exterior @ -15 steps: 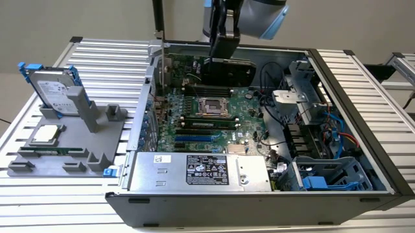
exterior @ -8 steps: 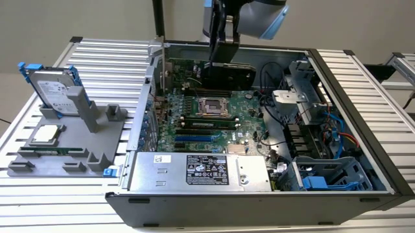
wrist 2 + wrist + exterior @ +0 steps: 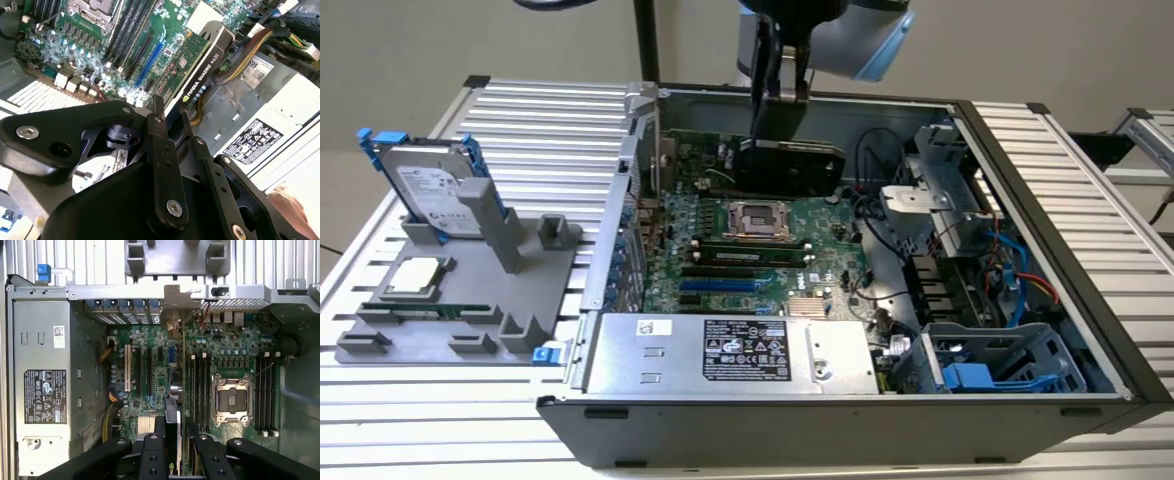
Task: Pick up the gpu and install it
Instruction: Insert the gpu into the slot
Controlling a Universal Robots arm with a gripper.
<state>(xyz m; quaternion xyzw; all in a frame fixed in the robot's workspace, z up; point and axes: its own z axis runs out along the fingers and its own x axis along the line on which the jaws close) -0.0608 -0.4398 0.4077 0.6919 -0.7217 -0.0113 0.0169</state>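
desk [image 3: 547, 120]: ribbed metal, carrying fixture and case
fixture [image 3: 520, 290]: exterior view's left, grey; hard drive [image 3: 434, 185] with blue rails upright in it, processor [image 3: 416, 277] and memory stick [image 3: 427, 309] lying flat
computer case [image 3: 1051, 255]: open, centre; motherboard [image 3: 720, 265] exposed, power supply [image 3: 720, 355] along near edge
gpu [image 3: 787, 165]: inside case, held on edge above motherboard, just beyond CPU socket [image 3: 754, 220]
claw [image 3: 778, 120]: clamped on gpu's upper edge
drive cage [image 3: 1014, 350]: exterior view's right, near corner of case
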